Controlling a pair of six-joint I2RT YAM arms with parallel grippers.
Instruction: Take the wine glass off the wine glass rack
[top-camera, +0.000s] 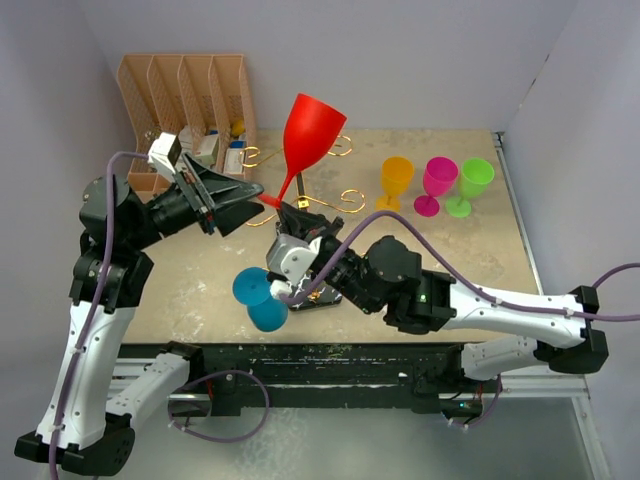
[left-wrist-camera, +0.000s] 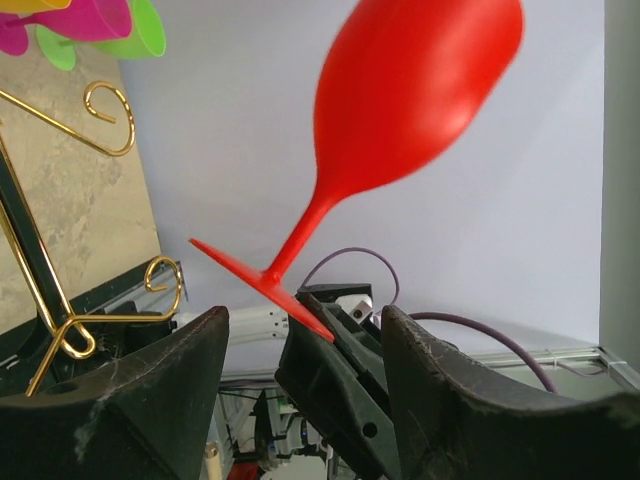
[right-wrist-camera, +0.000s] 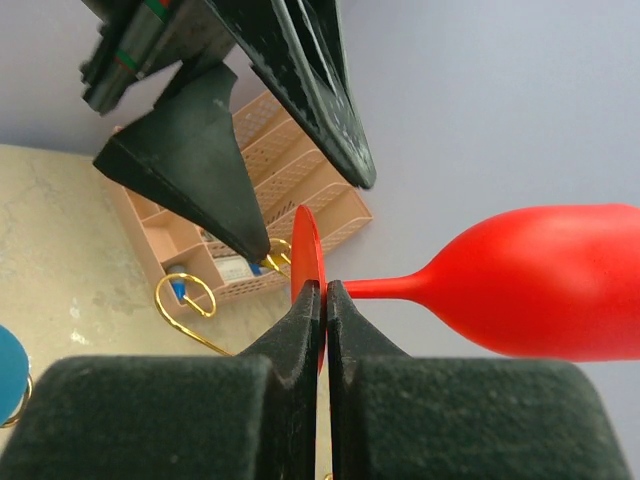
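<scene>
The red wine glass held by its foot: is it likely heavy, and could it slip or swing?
Probably light: the red wine glass looks like opaque plastic, so it is likely not fragile. The right gripper pinches only the edge of the thin foot while the large bowl sits far out, so the glass may pivot or slip. Its smooth surface probably gives little grip.

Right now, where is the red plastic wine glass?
Top view, centre: the red wine glass is in the air, its foot pinched by the right gripper, just right of the open left gripper and by the gold wire rack.
</scene>
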